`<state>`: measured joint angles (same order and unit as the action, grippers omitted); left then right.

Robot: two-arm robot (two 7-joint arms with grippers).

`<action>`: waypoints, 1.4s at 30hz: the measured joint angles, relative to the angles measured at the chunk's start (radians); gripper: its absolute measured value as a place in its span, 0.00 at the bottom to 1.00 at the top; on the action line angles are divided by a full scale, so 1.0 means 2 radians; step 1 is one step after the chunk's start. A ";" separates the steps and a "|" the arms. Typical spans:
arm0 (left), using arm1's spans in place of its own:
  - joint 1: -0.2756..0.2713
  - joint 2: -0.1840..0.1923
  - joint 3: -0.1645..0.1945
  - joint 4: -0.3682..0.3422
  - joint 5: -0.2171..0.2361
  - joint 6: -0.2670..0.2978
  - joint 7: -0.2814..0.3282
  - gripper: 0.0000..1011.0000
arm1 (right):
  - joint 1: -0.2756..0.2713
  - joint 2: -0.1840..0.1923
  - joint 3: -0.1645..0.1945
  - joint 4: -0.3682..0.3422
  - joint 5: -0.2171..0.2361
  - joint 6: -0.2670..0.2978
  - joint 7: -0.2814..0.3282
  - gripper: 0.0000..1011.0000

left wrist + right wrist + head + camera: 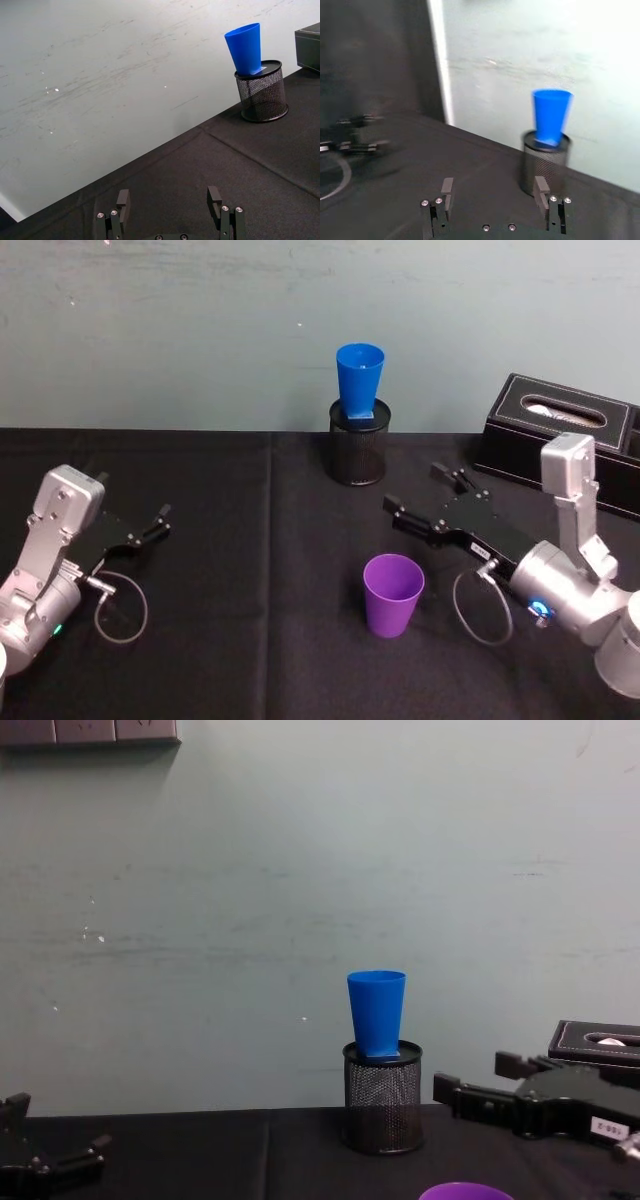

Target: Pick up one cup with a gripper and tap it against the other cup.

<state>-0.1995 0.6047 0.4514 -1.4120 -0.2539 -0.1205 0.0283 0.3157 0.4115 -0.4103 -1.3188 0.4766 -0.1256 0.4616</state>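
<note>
Purple plastic, tapered and wide-rimmed, the tumbler [392,594] stands upright on the black tablecloth [250,640] nearest to us; we take it as our landmark. From the head camera we see the whole cup, while the chest camera catches just the arc of its rim [466,1191] at the bottom edge.

Just behind the purple tumbler and to its right hangs the right gripper [418,498], black, two-fingered, on a silver arm with a blue ring light. Its fingers stand wide apart and hold nothing; the tumbler is clear of them, slightly nearer us and a little left of the fingertips. The chest camera adds the small white label on its body, and the right wrist camera confirms the wide gap between the fingers [447,189].

Well to the left of the purple tumbler, the left gripper [160,520] rests low over the cloth, fingers spread and empty.

Farther back from the purple tumbler, a black wire-mesh cylinder [358,446] stands near the wall, and the bright blue tapered plastic tumbler [359,380] sits upright on its top. Behind and right of the purple tumbler lies a black tissue box [555,435].
</note>
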 joint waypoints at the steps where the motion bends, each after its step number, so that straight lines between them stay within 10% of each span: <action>1: 0.000 0.000 0.000 0.000 0.000 0.000 0.000 1.00 | -0.004 -0.007 0.003 -0.003 -0.008 0.011 -0.024 0.99; 15: 0.000 0.000 0.000 0.000 0.000 0.000 0.000 1.00 | -0.033 -0.054 0.027 -0.021 -0.075 0.024 -0.163 0.99; 42: 0.000 0.000 0.000 0.000 0.000 0.000 0.000 1.00 | -0.036 -0.059 0.031 -0.019 -0.084 0.026 -0.170 0.99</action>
<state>-0.1995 0.6047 0.4514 -1.4120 -0.2539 -0.1205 0.0283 0.2438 0.2928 -0.3489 -1.3577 0.3077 -0.0739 0.1218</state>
